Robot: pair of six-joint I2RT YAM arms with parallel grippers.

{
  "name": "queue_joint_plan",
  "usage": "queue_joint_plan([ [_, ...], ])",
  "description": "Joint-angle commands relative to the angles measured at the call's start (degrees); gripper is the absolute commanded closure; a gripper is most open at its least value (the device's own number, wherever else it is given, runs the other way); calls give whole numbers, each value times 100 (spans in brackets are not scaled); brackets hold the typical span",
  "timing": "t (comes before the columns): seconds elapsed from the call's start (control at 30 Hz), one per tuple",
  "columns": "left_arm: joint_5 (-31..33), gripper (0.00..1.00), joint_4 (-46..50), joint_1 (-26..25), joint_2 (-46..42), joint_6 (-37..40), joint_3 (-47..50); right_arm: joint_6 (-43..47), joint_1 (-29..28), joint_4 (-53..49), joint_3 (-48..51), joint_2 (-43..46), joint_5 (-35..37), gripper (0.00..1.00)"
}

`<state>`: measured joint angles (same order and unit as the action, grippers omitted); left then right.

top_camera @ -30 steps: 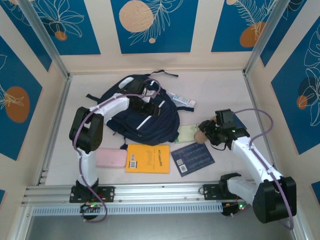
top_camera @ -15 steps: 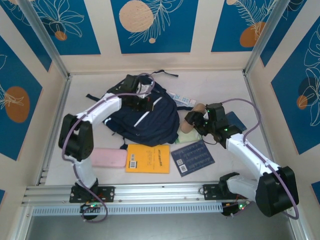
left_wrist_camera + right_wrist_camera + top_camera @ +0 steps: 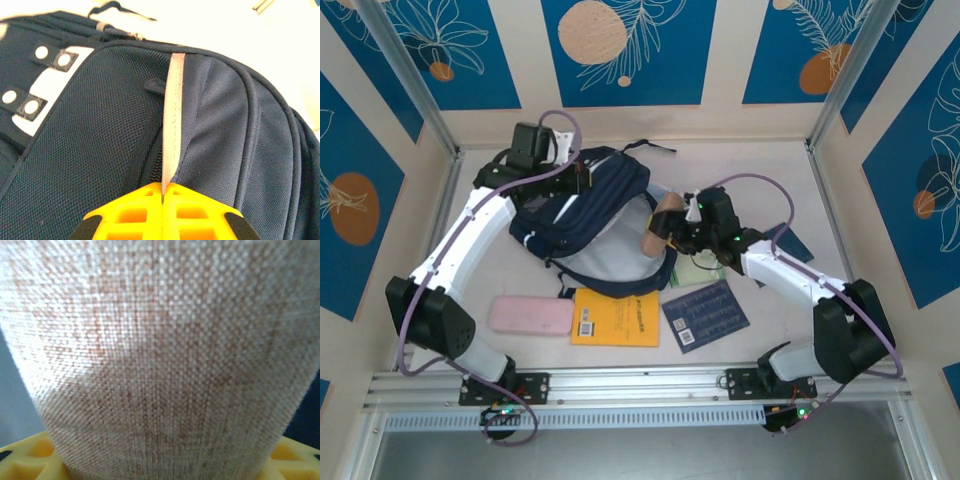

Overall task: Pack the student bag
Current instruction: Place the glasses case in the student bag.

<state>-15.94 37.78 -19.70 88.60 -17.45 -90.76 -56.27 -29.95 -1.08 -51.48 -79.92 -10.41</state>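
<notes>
1. Nearest the arm bases, three flat items lie in a row on the table [image 3: 760, 170]: a pink case [image 3: 530, 315] at left, an orange book [image 3: 615, 317] in the middle, a navy booklet [image 3: 705, 315] at right. The case and the book lie just beside each other.
2. A green sheet [image 3: 705, 272] lies just behind the navy booklet, partly under the right arm.
3. The right gripper [image 3: 682, 222] is clenched on a beige woven pouch [image 3: 660, 222]. In the right wrist view, its yellow fingers [image 3: 30, 455] flank the pouch [image 3: 160, 355] on both sides.
4. The pouch is held at the right edge of the student bag [image 3: 595, 225], beside the bag's pale lining.
5. The student bag lies at table centre, behind the orange book, its near edge touching the book.
6. The left gripper [image 3: 578, 182] is at the bag's far side. In the left wrist view, its jaws are closed on a fold of navy fabric carrying a white-grey stripe [image 3: 172, 115]
</notes>
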Motion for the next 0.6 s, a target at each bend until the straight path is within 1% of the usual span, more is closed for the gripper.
queue_joint_plan([
  [0.0,44,100,-247,63,-308,69,-693,62,-263,-88,-478,-241,16,100],
  [0.13,-75,100,-197,70,-260,58,-1150,-497,-401,150,-919,-874,-167,100],
  [0.27,-150,100,-84,65,-199,126,-1523,-992,-578,750,-1426,-1653,-163,100],
  [0.33,-315,100,-45,65,-155,140,-1672,-1124,-717,867,-1972,-2235,-130,100],
  [0.43,-485,100,-42,63,-104,136,-1785,-1135,-1001,573,-3131,-3233,-171,98],
  [0.47,-506,100,-68,58,-110,153,-1787,-1117,-1108,268,-3537,-3538,-167,95],
  [0.5,-510,100,-84,68,-110,202,-1794,-1086,-1232,-40,-4010,-3887,-100,90],
  [0.57,-497,100,-50,71,-84,313,-1852,-945,-1464,-456,-4736,-4480,-37,69],
])
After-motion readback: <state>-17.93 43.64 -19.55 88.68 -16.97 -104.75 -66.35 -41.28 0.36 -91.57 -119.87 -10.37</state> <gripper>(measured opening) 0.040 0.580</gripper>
